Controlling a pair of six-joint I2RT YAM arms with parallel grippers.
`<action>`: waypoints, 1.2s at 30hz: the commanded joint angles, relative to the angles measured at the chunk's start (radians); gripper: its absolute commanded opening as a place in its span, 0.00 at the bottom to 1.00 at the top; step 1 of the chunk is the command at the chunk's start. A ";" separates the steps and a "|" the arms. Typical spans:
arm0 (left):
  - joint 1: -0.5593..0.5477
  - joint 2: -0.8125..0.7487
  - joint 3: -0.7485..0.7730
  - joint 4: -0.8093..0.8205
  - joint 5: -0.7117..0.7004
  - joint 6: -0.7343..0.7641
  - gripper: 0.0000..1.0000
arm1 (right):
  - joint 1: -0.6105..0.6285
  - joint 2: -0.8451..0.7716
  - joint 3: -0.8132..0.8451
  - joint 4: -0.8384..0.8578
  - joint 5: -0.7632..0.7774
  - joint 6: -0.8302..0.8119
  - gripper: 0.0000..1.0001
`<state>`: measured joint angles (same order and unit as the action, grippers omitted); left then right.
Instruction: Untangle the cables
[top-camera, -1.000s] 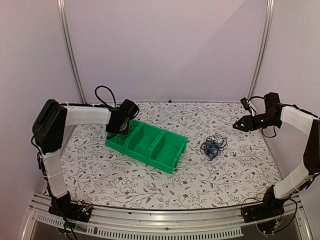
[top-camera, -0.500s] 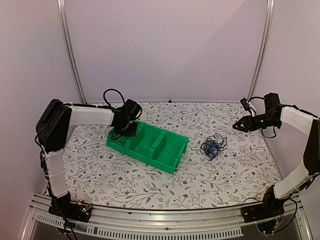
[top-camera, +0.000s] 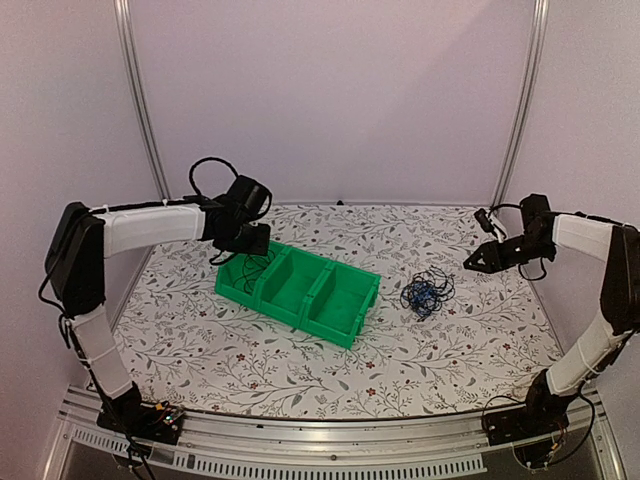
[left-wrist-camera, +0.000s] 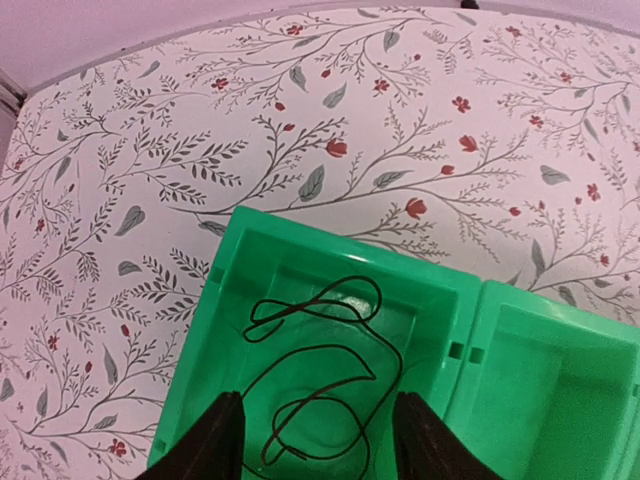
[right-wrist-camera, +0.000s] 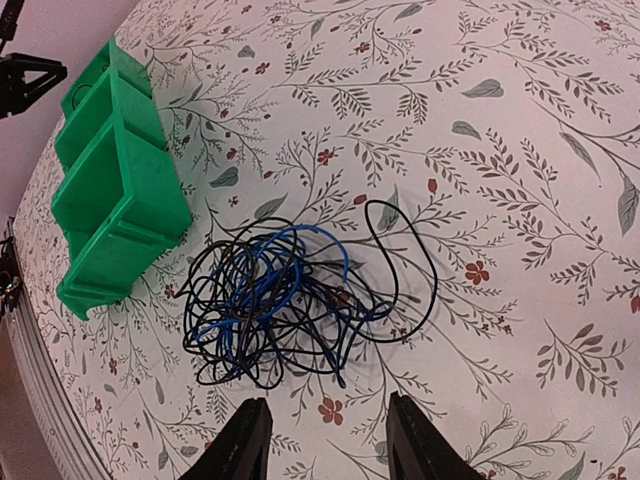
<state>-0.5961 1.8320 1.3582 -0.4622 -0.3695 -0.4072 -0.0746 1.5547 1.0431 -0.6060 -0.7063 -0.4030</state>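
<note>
A tangle of thin black and blue cables (top-camera: 426, 292) (right-wrist-camera: 290, 300) lies on the floral table, right of the green bin (top-camera: 300, 290). One loose black cable (left-wrist-camera: 325, 375) lies coiled in the bin's left compartment (left-wrist-camera: 300, 270). My left gripper (top-camera: 243, 245) (left-wrist-camera: 318, 445) hovers open above that compartment, nothing between its fingers. My right gripper (top-camera: 472, 263) (right-wrist-camera: 326, 440) hangs open up and to the right of the tangle, apart from it and holding nothing.
The green bin has three compartments side by side; the middle one (left-wrist-camera: 560, 370) and the right one hold nothing. Metal frame posts (top-camera: 140, 100) stand at the back corners. The table's front rail (top-camera: 320, 440) runs along the near edge.
My left gripper has opened and risen from the bin's left compartment, leaving the black cable in it. My right gripper has dipped slightly toward the tangle.
</note>
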 joint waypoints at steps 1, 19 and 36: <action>-0.004 -0.090 0.021 -0.038 0.002 0.003 0.57 | 0.053 0.039 0.053 -0.036 0.042 -0.078 0.41; -0.226 -0.079 0.241 0.064 0.037 0.055 0.63 | 0.241 0.286 0.224 -0.142 -0.117 -0.021 0.43; -0.283 -0.102 0.209 0.095 -0.036 0.052 0.63 | 0.278 0.420 0.314 -0.164 -0.151 0.010 0.34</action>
<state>-0.8654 1.7424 1.5749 -0.3950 -0.3759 -0.3595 0.1902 1.9541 1.3380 -0.7452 -0.8345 -0.4038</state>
